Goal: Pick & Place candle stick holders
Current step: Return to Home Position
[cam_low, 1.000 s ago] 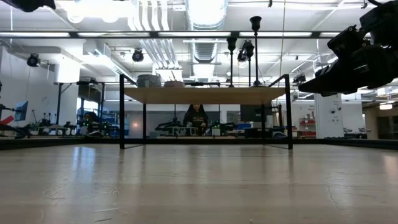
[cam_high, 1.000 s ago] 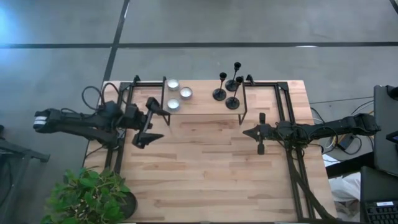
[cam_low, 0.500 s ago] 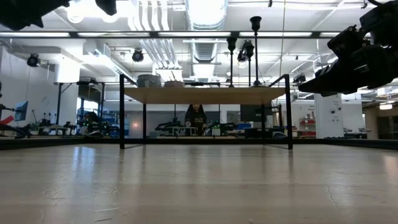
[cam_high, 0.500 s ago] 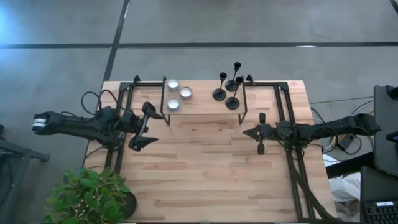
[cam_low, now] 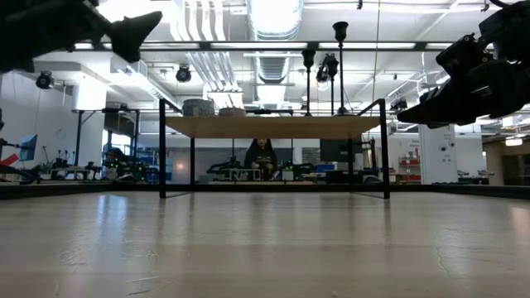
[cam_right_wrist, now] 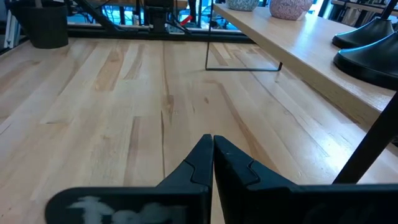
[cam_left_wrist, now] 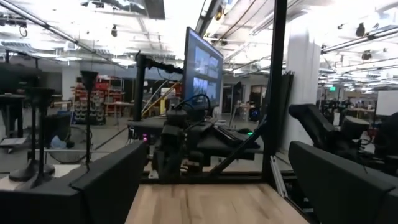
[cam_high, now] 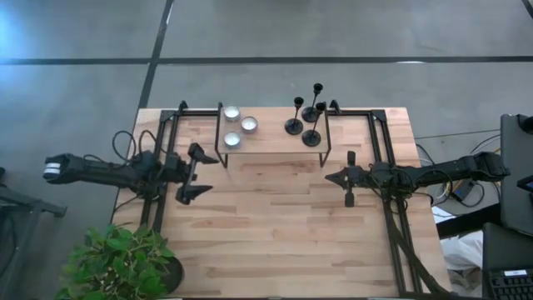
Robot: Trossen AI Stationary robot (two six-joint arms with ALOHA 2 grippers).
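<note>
Three black candle stick holders [cam_high: 293, 125] [cam_high: 313, 112] [cam_high: 311, 137] stand upright on their round bases at the right end of a raised wooden shelf [cam_high: 271, 142] at the table's far side. They also show in the low view [cam_low: 339, 35] and the left wrist view [cam_left_wrist: 87, 81]. Two of their bases show in the right wrist view [cam_right_wrist: 373, 62]. My left gripper [cam_high: 198, 173] is open and empty over the table's left part, just in front of the shelf's left end. My right gripper [cam_high: 329, 177] is shut and empty, just in front of the shelf's right end.
Three tealight candles [cam_high: 232, 112] [cam_high: 249, 125] [cam_high: 232, 140] sit on the shelf's left half. The shelf stands on thin black legs [cam_low: 161, 149]. A black frame [cam_high: 379, 137] runs along the table's sides. A potted plant [cam_high: 121, 262] stands at the near left corner. Bare tabletop [cam_high: 275, 233] lies in front.
My left gripper has drawn back toward the table's left edge and a little toward the near edge, sinking lower into the low view. It has stayed open.
</note>
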